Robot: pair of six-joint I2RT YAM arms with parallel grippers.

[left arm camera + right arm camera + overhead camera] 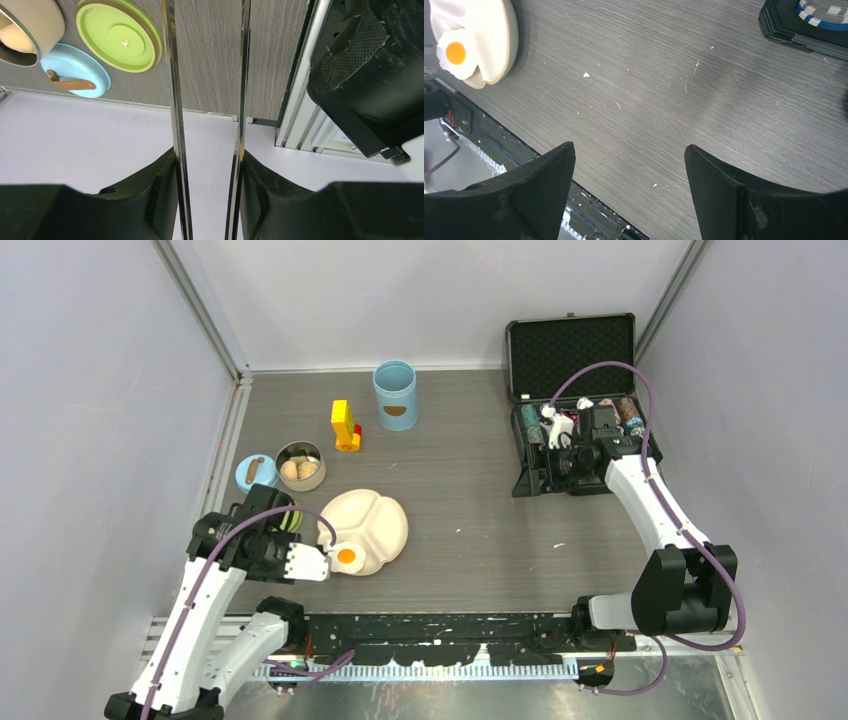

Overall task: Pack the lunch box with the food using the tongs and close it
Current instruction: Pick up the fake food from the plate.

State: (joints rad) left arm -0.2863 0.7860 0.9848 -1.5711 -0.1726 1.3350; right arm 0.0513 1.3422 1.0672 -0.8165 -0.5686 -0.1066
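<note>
Silver thin metal tongs [175,100] sit clamped in the left end effector [209,170] at the left of the grey bench [470,510], long axis pointing right toward the fried egg [347,557] on the cream divided plate [385,515], while the right end effector [629,150] gapes by the black case [570,350].

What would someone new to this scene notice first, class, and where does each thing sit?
Probably the fried egg, bright yellow on white, at the near edge of the cream plate. It lies close to the left gripper, which is holding silver tongs. After that come the black case, open at the far right, and the light-blue canister standing at the back.
</note>
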